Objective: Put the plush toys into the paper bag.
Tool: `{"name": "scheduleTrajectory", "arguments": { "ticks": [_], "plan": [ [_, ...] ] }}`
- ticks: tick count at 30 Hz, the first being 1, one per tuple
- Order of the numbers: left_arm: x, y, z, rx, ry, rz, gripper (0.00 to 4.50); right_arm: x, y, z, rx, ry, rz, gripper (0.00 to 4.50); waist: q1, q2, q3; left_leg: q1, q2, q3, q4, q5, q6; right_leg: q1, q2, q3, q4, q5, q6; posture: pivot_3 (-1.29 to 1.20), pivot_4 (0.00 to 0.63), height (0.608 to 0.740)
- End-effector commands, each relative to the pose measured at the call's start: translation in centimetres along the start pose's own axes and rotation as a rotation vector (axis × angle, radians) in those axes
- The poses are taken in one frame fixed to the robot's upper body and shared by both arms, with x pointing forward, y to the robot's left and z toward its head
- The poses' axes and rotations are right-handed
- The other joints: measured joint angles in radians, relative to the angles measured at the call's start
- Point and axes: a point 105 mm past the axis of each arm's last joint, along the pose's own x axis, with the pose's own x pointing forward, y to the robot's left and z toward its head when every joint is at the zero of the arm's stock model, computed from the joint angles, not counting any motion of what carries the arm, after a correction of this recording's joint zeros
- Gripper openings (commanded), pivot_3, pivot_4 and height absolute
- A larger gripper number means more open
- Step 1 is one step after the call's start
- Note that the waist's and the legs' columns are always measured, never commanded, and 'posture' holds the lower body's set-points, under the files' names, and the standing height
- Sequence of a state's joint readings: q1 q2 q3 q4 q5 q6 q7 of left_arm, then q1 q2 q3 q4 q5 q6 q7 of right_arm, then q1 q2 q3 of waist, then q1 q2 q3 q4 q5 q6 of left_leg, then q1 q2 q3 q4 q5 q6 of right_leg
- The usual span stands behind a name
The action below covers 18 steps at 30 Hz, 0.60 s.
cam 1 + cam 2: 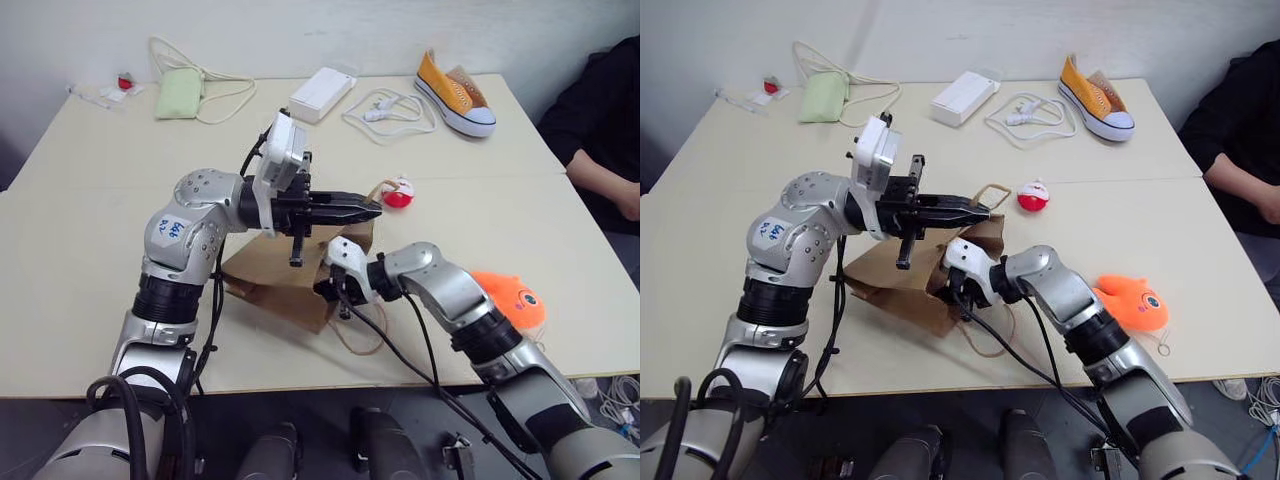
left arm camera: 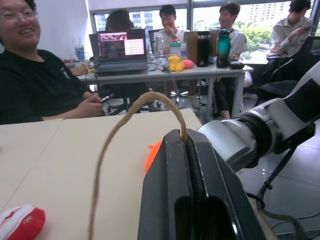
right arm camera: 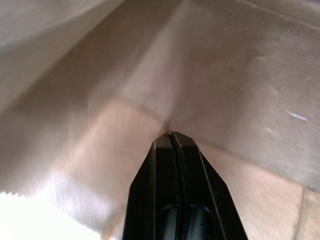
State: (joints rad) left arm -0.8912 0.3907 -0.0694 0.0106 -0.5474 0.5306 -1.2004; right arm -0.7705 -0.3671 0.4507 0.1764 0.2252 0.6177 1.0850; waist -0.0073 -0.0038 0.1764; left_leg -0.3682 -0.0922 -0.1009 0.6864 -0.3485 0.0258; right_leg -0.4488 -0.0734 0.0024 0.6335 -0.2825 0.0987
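On the pale surface [image 1: 90,250] the left arm reaches across from the left with its elbow sharply bent and its wrist bent inward, so that the left gripper [image 1: 372,210] points level toward the robot's right. Its jaws are closed on a twisted loop handle [image 2: 127,117] of the paper bag [image 1: 895,275], which lies on its side directly below them with its mouth toward the right.

The right arm comes in from the lower right, forearm angled across the body and wrist turned inward and tipped down. The right gripper [image 3: 172,137] is pushed into the bag's mouth, and its jaws are pressed together with nothing between them, brown paper on all sides.

The red-and-white plush toy [image 1: 398,193] sits just beyond the left jaws' tips, beside the bag's far edge. The orange fish toy [image 1: 1130,302] lies well to the right of both sets of jaws, beside the right forearm, outside the bag.
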Motion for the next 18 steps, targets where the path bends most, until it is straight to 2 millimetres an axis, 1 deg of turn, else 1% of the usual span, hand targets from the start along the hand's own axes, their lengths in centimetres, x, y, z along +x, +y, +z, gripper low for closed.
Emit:
{"name": "scheduleTrajectory", "arguments": {
  "ticks": [1,4,6,7,10,13,16,18],
  "plan": [
    [0.1,-1.0,1.4,0.051,-0.010,-0.049,0.00,0.1,-1.0,-0.6,0.057,-0.001,-0.014,0.03,0.001,0.000,0.000,0.000,0.000,0.000,0.000,0.000,0.000,0.000,0.000,0.000,0.000,0.000,0.000,0.00,0.150,0.740],
    [-0.3,-1.0,1.5,0.057,-0.002,-0.032,0.00,0.2,-2.0,-2.3,0.109,0.037,-0.059,0.03,0.001,0.000,0.000,0.000,0.000,0.000,0.001,0.000,0.000,0.000,0.000,0.000,0.001,0.000,0.000,0.00,0.150,0.740],
    [-0.6,-0.9,1.6,0.058,0.003,-0.018,0.00,0.1,-2.2,-2.6,0.159,0.024,-0.067,0.03,0.001,0.001,0.000,0.001,0.000,0.000,0.002,0.000,0.000,0.001,0.000,0.000,0.002,0.000,0.000,0.00,0.150,0.740],
    [-0.7,-0.9,1.5,0.057,0.006,-0.012,0.00,0.2,-2.3,-1.8,0.185,-0.012,-0.062,0.03,0.001,0.001,0.000,0.001,0.000,0.000,0.003,0.000,0.000,0.001,0.000,0.000,0.003,0.000,0.000,0.00,0.150,0.740],
    [-0.6,-1.2,1.2,0.059,0.013,-0.015,0.00,0.3,-2.2,1.8,0.280,-0.166,-0.031,0.03,0.001,0.001,0.000,0.001,0.000,0.000,0.005,0.000,-0.001,0.001,0.000,0.000,0.004,0.000,0.000,0.00,0.150,0.740],
    [-0.3,-1.2,1.2,0.060,0.008,-0.018,0.00,0.7,-2.4,3.6,0.352,-0.252,-0.027,0.03,0.000,0.001,0.000,0.000,0.000,0.000,0.005,0.000,-0.001,0.000,0.000,0.000,0.006,0.000,0.000,0.00,0.150,0.740],
    [0.0,-1.3,1.5,0.065,-0.005,-0.021,0.00,2.1,-2.7,3.0,0.410,-0.257,-0.068,0.03,-0.004,0.001,0.000,0.000,0.000,0.000,0.004,0.000,-0.001,-0.001,0.000,0.000,0.006,0.000,0.000,0.00,0.150,0.740],
    [-0.2,-1.1,1.6,0.067,-0.006,-0.001,0.00,3.2,-3.3,1.2,0.426,-0.189,-0.151,0.03,-0.007,0.001,-0.001,0.000,0.000,0.000,0.004,0.000,-0.001,-0.001,0.000,0.000,0.006,0.000,0.000,0.00,0.150,0.740]
  ]
}}
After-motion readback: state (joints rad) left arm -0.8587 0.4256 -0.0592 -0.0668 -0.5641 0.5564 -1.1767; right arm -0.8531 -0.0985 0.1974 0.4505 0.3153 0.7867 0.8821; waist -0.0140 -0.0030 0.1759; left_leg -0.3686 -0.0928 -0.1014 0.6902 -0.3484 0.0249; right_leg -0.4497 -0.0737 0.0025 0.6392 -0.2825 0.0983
